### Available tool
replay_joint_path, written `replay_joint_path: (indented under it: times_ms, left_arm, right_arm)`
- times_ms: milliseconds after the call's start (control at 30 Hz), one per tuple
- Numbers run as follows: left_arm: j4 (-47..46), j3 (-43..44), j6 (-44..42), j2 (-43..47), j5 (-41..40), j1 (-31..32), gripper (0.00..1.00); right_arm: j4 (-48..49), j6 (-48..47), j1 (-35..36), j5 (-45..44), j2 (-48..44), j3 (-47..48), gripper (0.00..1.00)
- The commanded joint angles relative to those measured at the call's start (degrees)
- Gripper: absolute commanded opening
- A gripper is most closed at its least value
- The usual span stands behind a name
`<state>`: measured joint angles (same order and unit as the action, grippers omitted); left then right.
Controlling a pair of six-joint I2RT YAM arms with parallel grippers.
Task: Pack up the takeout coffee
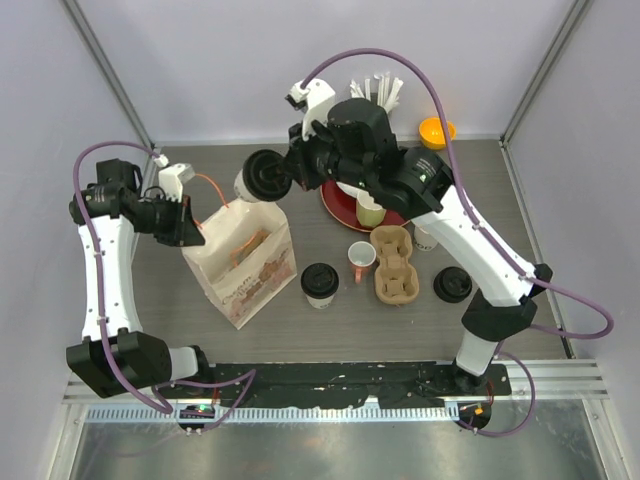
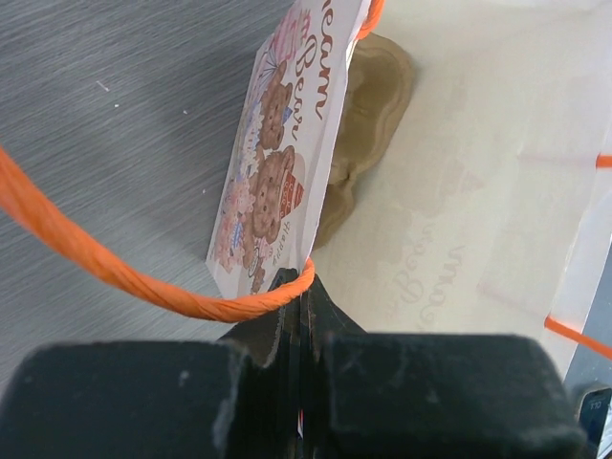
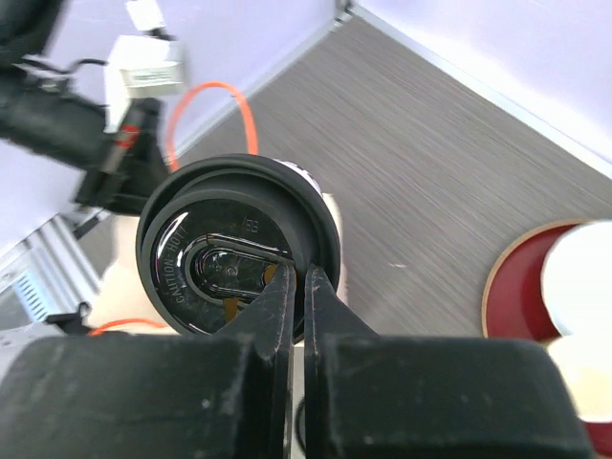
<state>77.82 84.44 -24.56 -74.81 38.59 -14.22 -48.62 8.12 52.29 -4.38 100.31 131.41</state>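
- Left end effector [image 2: 307, 292] up close: fingers pressed together, pinching the rim of the bag [image 1: 250, 285] right where the orange handle [image 2: 115, 273] loops off it.
- That grip holds the bag's mouth open; the bag stands on the table [image 1: 160, 300] at the near left, and a brown pulp piece shows down inside it.
- Just right of the bag, the second cup [image 1: 318, 283] stands upright on the table, black lid on.
- Along the same row: a white mug [image 1: 361, 258] with a pink handle, a cardboard carrier [image 1: 393, 265], and a loose black lid [image 1: 452, 285] lying flat.
- Further back, the right end effector [image 3: 298, 277] is clamped on the lid rim of the held cup [image 3: 229, 239].
- This cup is off the table, tipped over with its lid facing the wrist, hanging by the far edge of the bag's mouth.
- To the right of that, a red plate [image 1: 335, 205] carries a green mug [image 1: 371, 212].
- At the back wall, a bundle of white straws [image 1: 380, 88].
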Motion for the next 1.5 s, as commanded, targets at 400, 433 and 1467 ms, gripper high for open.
replay_joint_path:
  times_ms: [400,433,1467]
  left_arm:
    - [7.2,4.9,-6.5,2.6,3.6,3.1,0.0]
    - [7.3,4.6,-6.8,2.7,3.8,3.8,0.0]
    - [7.8,-1.1,-6.4,1.1,2.9,5.2,0.0]
  right_arm:
    - [-16.8,-3.1,6.6,1.3,11.7,12.5,0.01]
    - [-16.8,-3.4,6.6,1.0,12.4,12.6,0.01]
    - [-16.0,-4.5,5.0,-1.4,27.7,5.3,0.01]
